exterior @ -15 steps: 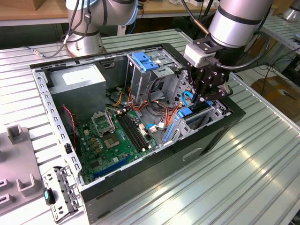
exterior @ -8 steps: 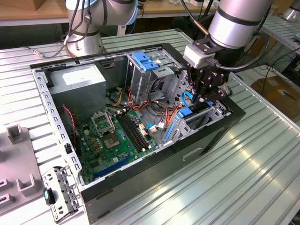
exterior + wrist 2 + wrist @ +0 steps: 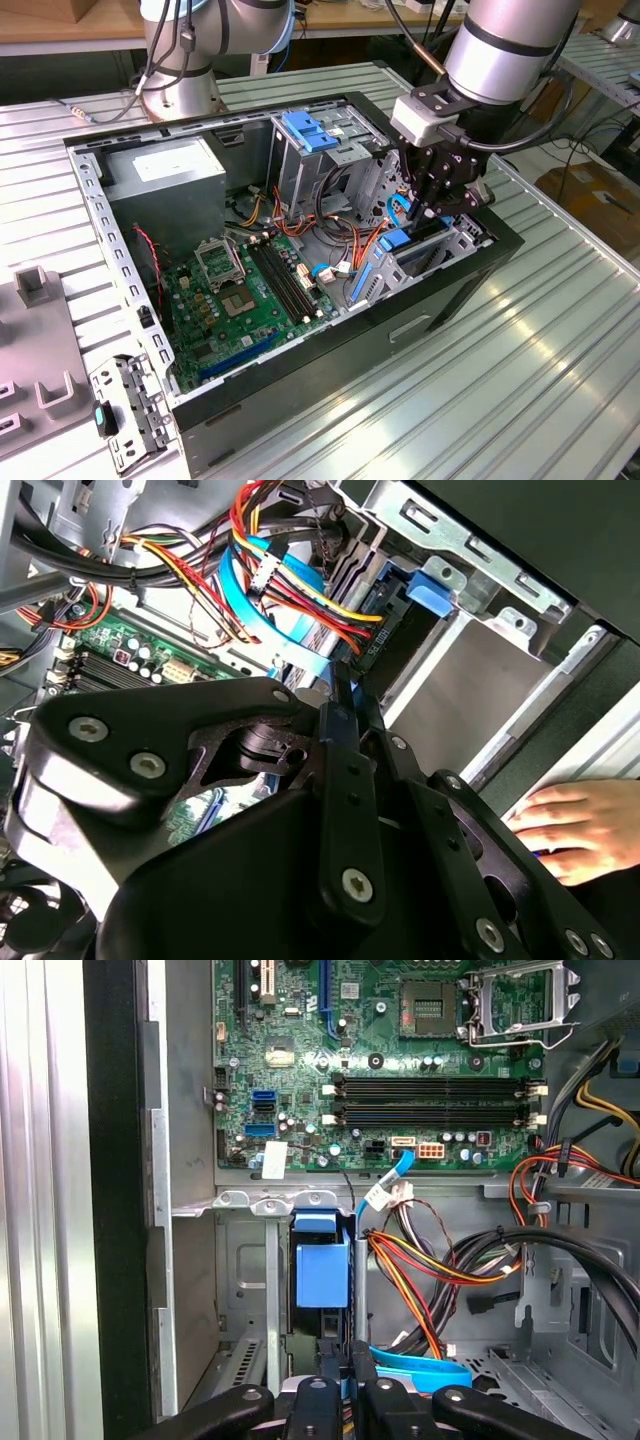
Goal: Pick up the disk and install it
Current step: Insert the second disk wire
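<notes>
Gripper (image 3: 350, 1368) linkage, black, sits closest to the lens in both wrist views and is cut off at the frame edge. Its fingers (image 3: 343, 715) are drawn narrow, only a slit between them; whether they pinch anything cannot be made out. In the exterior view the gripper (image 3: 432, 212) hangs inside the open computer case (image 3: 440, 300), over the drive bay at the case's front corner. The disk (image 3: 322, 1272) stands edge-on in that bay, just beyond the fingertips. Only its blue rail and a dark strip of its body show, and its label is hidden. In the exterior view the disk (image 3: 403, 245) is partly covered by the gripper. How deep it sits in the bay cannot be told. Bundled cables (image 3: 430, 1270) run beside the bay, one flat blue cable passing close to the fingertips. The motherboard (image 3: 400, 1060) lies on the case floor. A person's hand (image 3: 580, 825) rests outside the case wall, partly hidden by the linkage.
</notes>
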Action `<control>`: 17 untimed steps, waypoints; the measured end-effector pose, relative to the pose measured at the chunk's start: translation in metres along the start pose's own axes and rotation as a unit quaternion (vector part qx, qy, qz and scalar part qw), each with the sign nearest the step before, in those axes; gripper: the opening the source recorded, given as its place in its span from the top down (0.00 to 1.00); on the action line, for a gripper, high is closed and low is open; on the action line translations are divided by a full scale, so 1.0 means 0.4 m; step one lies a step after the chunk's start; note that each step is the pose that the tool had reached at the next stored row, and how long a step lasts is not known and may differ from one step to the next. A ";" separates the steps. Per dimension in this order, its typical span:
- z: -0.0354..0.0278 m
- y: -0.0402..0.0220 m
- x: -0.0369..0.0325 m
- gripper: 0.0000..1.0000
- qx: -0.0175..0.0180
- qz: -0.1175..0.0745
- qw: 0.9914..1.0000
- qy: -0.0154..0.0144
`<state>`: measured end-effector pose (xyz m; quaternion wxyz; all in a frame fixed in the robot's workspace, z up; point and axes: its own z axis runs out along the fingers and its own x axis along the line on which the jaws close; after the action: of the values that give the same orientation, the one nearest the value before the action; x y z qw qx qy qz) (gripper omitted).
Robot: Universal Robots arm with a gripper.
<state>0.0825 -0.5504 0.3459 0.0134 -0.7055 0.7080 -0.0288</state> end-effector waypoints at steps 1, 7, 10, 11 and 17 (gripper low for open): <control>0.000 0.000 0.000 0.84 0.000 0.000 1.000 0.000; -0.004 0.000 0.000 0.84 0.000 0.000 1.000 -0.001; -0.005 0.000 0.000 0.84 0.000 0.000 1.000 -0.001; -0.005 0.000 0.000 0.84 0.000 0.000 1.000 -0.001; -0.006 0.000 0.000 0.84 0.000 0.000 1.000 -0.001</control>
<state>0.0825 -0.5504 0.3482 0.0141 -0.7055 0.7080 -0.0281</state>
